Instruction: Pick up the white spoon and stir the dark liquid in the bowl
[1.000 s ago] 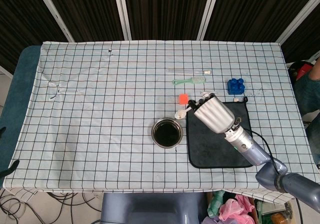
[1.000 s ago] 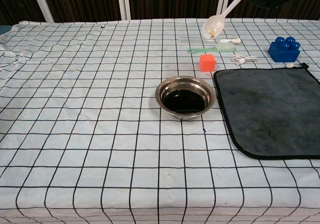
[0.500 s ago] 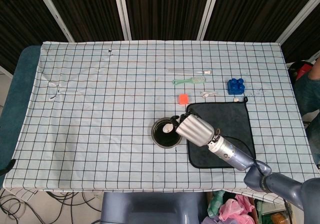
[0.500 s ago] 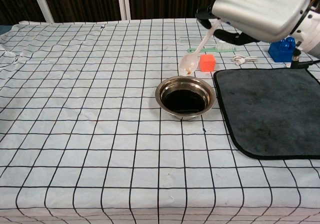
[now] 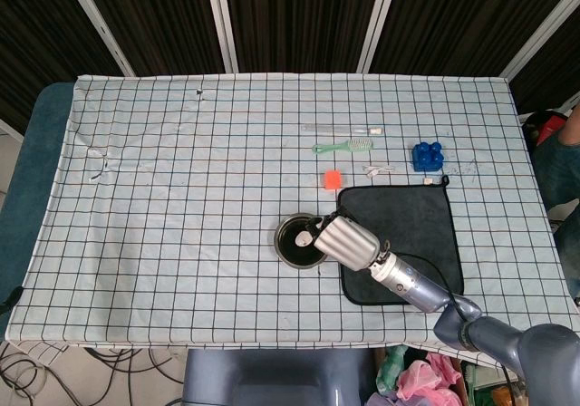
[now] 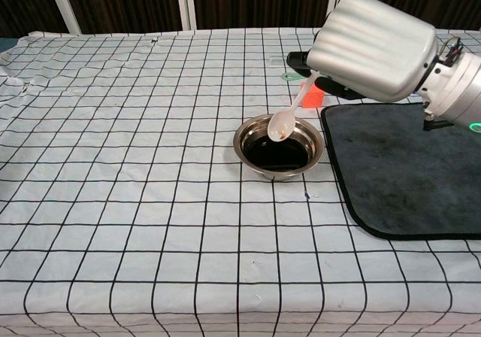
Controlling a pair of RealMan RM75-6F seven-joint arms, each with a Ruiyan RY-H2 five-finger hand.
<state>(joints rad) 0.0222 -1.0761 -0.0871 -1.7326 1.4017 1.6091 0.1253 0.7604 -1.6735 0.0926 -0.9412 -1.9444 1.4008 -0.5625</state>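
A steel bowl (image 6: 244, 147) (image 5: 284, 244) of dark liquid stands on the checked cloth, just left of the dark mat. My right hand (image 6: 372, 49) (image 5: 348, 242) hovers above the bowl's right side and holds the white spoon (image 6: 289, 116) (image 5: 304, 238) by its handle. The spoon slants down to the left, its tip just above the liquid's surface in the chest view. Brownish stain shows in the spoon's scoop. My left hand just shows at the left edge of the head view.
A dark grey mat (image 6: 406, 168) lies right of the bowl. Behind it sit an orange cube (image 5: 332, 179), a green toothbrush (image 5: 343, 145), a white cable (image 5: 377, 169) and a blue block (image 5: 427, 156). The hand hides most of these in the chest view.
My right hand has come down and forward from high above the far table, bringing the spoon from beside the orange cube to just over the bowl.
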